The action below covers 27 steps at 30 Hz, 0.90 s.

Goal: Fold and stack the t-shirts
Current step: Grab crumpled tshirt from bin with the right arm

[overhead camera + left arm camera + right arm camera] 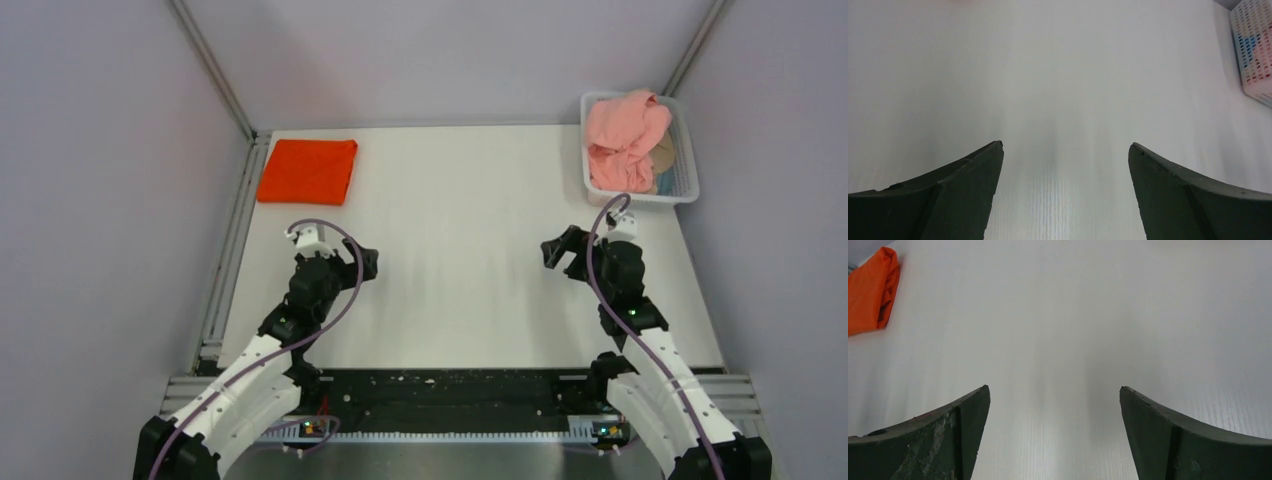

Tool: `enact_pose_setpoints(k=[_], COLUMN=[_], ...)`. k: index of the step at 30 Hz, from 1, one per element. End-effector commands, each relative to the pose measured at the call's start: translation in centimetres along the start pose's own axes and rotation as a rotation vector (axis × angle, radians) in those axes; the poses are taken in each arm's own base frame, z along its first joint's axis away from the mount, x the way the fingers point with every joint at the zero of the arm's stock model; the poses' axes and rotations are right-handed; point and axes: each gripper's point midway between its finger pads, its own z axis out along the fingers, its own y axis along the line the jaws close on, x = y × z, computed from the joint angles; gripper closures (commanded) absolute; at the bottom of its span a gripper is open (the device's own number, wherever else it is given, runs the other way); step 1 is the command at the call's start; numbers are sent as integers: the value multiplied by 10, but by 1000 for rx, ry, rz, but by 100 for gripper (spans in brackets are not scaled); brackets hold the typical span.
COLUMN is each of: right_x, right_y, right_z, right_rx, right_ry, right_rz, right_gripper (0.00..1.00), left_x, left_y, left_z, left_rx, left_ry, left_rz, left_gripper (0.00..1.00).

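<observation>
My left gripper [364,262] hangs over the white tabletop [460,300] with its two dark fingers spread wide and nothing between them; my left wrist view shows only bare table in the gap [1065,147]. The bright orange-red cloth t-shirt [307,170], folded into a flat square, lies ahead of that gripper and a little to its left, well apart from it. My right gripper [556,250] is likewise wide open and holding nothing, over bare table [1054,390], and its wrist camera catches the same orange tee [870,290] far off to its left. Ahead of it and to its right, near, stands the white plastic lattice basket [640,198], with the crumpled salmon-pink cloth t-shirt [625,135] heaped inside, and a bit of tan cloth [664,155] beside it.
</observation>
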Motion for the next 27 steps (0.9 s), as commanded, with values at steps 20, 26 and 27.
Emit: enact_pose_setpoints(k=[20, 26, 27], right_x=[-171, -234, -240], right_y=[-2, -55, -66], right_z=[44, 113, 125], right_rx=[327, 478, 482], right_ry=[-228, -172, -165], right_rz=[-47, -4, 14], right_gripper=[1, 2, 4], left_x=[-47, -42, -41], left_y=[-24, -14, -13], left_z=[14, 23, 24], left_rx=[44, -15, -23], left_ry=[-157, -137, -135], left_rz=[-4, 20, 23], left_gripper=[1, 1, 1])
